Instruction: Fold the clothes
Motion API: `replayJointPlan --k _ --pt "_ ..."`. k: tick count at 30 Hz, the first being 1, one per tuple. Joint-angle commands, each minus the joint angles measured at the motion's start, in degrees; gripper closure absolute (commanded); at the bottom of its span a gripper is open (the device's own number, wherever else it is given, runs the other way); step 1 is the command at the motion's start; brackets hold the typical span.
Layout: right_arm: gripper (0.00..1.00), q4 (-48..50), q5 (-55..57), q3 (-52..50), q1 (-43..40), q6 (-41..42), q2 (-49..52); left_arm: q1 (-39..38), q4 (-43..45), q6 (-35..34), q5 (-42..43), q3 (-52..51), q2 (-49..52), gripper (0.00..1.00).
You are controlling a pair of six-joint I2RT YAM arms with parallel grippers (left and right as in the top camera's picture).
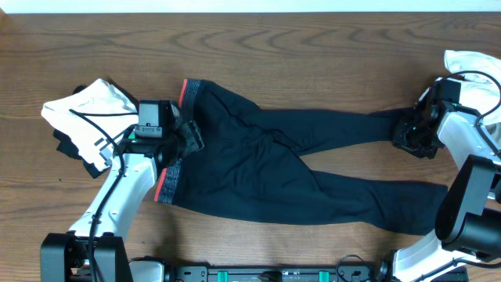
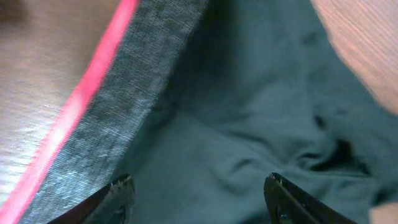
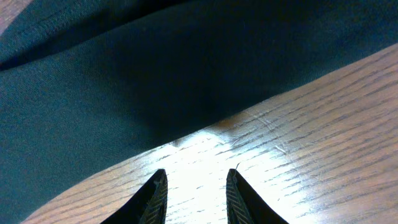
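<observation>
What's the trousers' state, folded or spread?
Spread: the trousers lie flat, both legs stretched out apart, nothing doubled over.

A crumpled white garment (image 1: 98, 100) lies on the wooden desk (image 1: 313, 47) just to the left of the left gripper (image 1: 188, 137), with something dark tucked under it. Another white cloth (image 1: 470, 64) sits near the right gripper (image 1: 409, 135), at the desk's far corner.
</observation>
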Motion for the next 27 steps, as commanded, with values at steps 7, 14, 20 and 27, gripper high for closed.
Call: replayJointPlan --k 7,14,20,27 --pt "0.7 -1.0 -2.2 -0.3 0.5 -0.7 0.4 0.1 0.2 6.6 -4.2 -2.2 1.0 0.67" --pt "0.68 -5.3 -3.5 -0.3 0.5 -0.6 0.4 -1.9 1.9 11.8 1.4 -2.2 2.2 0.76" --pt "0.68 -7.0 -3.5 -0.3 0.5 -0.6 0.4 -2.4 3.4 16.0 1.3 -2.2 4.5 0.76" --pt "0.68 -8.8 -3.5 -0.3 0.5 -0.6 0.4 -2.4 7.9 16.8 1.2 -2.2 12.5 0.76"
